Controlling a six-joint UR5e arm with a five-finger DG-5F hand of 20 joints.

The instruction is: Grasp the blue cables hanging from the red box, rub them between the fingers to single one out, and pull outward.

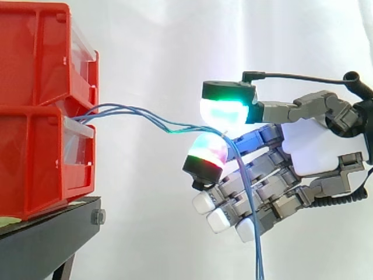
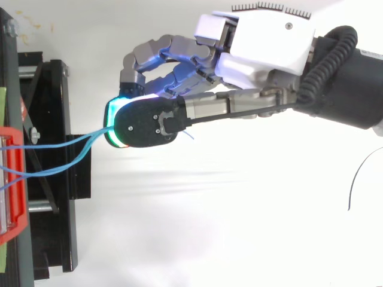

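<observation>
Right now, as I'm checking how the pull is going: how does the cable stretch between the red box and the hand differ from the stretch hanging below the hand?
The box-side stretch runs roughly level from the red box to the hand; the hanging stretch drops steeply out of the bottom edge. The box-side stretch fans apart near the box; the hanging stretch is bundled. Both are the same thin blue cables, pinched between the glowing pads.

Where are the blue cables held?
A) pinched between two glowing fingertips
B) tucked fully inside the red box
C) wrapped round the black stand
A: the cables run from the red box into the pinch of the hand, between its green pad and the pad below.
</observation>
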